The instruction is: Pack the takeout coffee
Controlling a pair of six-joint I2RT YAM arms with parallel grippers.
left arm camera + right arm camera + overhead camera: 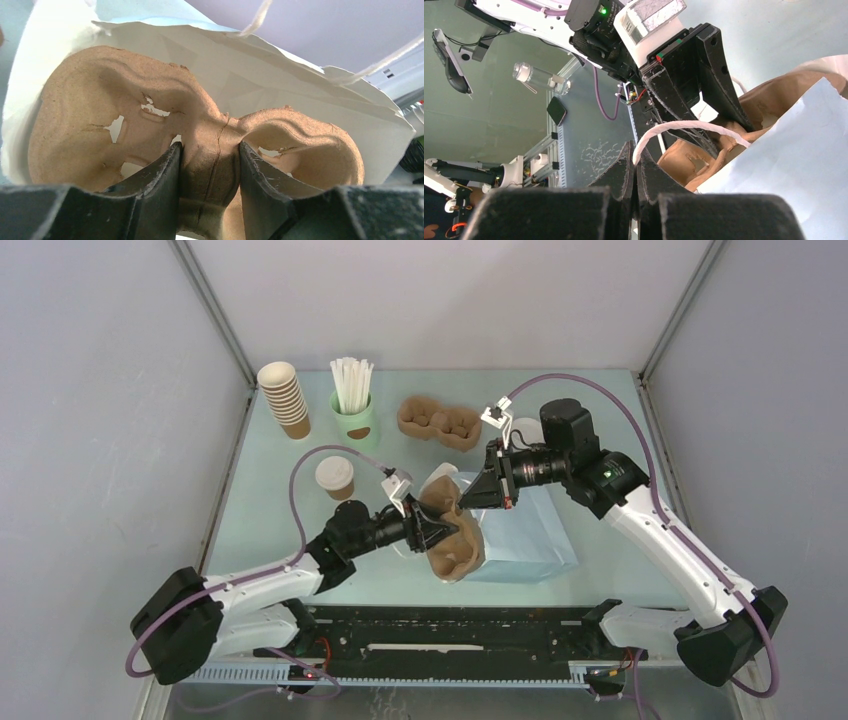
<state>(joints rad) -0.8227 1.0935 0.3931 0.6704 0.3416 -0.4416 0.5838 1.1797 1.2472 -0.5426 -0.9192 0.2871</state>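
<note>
Two pairs of jaws are busy: left jaws are clenching the brown moulded-pulp carrier (200, 135) at the pale-blue paper bag's (525, 540) mouth, right jaws are pinching its white string handle (684, 124). Small brown white-lidded paper cup (335, 478) is standing toward the desk's (280, 500) left edge, beyond and nearer the left arm (270, 585).

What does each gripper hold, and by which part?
The left gripper clamps the pulp carrier at its middle; right gripper pinches the white handle cord of the paper bag.

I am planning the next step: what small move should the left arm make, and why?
Probably push the pulp carrier deeper into the bag: the left gripper pinches its middle ridge, it sits only partly inside the mouth, and the right gripper holds the cord handle.
</note>
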